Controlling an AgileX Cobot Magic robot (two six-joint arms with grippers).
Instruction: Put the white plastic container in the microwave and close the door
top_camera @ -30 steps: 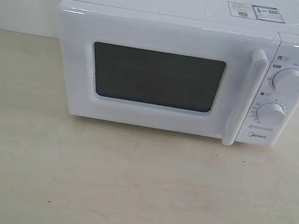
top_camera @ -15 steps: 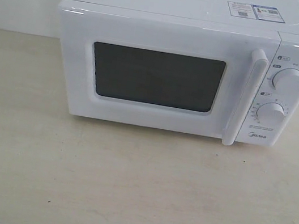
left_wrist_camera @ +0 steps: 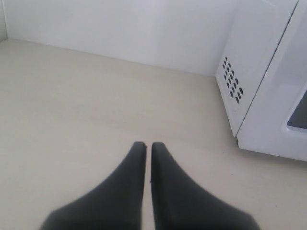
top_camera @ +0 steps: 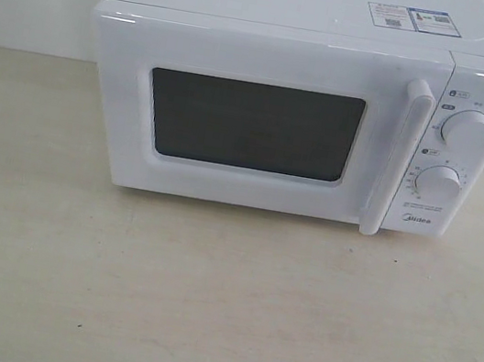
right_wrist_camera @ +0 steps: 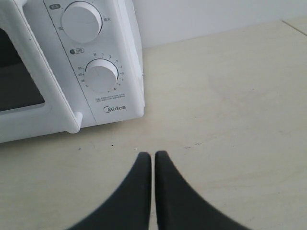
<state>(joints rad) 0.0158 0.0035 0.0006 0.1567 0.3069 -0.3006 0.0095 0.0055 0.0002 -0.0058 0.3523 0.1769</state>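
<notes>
The white Midea microwave [top_camera: 299, 116] stands at the back of the table, its door [top_camera: 251, 127] shut, dark window facing me, long white handle [top_camera: 398, 156] beside two round dials. The white plastic container is out of view in every frame. Neither arm shows in the exterior view. My left gripper [left_wrist_camera: 144, 143] hovers over bare table, shut and holding nothing, with the microwave's vented side [left_wrist_camera: 242, 62] a short way off. My right gripper [right_wrist_camera: 153, 153] is likewise shut and holding nothing, over the table close to the microwave's dial panel [right_wrist_camera: 96, 67].
The pale wooden table [top_camera: 221, 308] stretches in front of and to both sides of the microwave. A white wall [left_wrist_camera: 120, 24] runs behind it. Stickers [top_camera: 409, 18] lie on the microwave's top.
</notes>
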